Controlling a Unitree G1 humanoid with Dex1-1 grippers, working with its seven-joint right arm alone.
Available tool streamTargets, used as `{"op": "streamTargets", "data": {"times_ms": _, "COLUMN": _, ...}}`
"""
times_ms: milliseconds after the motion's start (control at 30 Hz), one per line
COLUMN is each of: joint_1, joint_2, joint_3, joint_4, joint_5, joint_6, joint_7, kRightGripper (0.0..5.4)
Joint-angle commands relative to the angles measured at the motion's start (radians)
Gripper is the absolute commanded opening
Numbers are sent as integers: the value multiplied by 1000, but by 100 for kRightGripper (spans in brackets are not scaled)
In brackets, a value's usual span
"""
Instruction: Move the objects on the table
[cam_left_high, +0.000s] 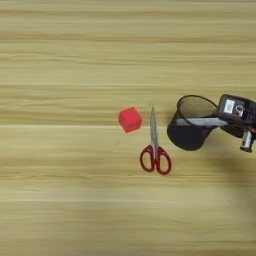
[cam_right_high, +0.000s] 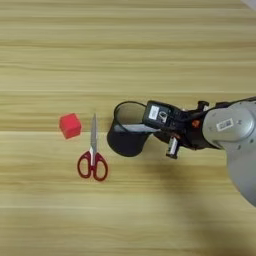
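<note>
On the desk (cam_left_high: 60, 200): one red cube (cam_left_high: 130, 119), one pair of scissors (cam_left_high: 154, 150), one mesh pen cup (cam_left_high: 191, 125). Right gripper (cam_right_high: 150, 125) at the cup's rim, one pale-sided finger inside the cup.

1. The counter (cam_left_high: 75, 210) is light tan wood grain with long horizontal streaks
2. The cube (cam_left_high: 130, 119) is plain red
3. The scissors (cam_left_high: 154, 145) have red handles and grey steel blades
4. The mesh pen cup (cam_right_high: 127, 134) is black
5. The gripper finger's inner side shows whitish grey
6. The gripper (cam_right_high: 165, 120) is black with a white label, on a silver forearm (cam_right_high: 235, 130)
</note>
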Motion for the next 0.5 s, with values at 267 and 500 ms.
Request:
{"op": "streamTargets", "data": {"times_ms": 267, "joint_1": -91, "joint_2": -19, "joint_3": -48, "joint_4": -6, "joint_5": -7, "joint_6": 3, "joint_7": -14, "kRightGripper": 290}}
{"op": "streamTargets", "data": {"times_ms": 500, "joint_1": -90, "joint_2": -17, "joint_3": -53, "joint_4": -6, "joint_5": -7, "joint_6": 6, "joint_7": -15, "kRightGripper": 354}}
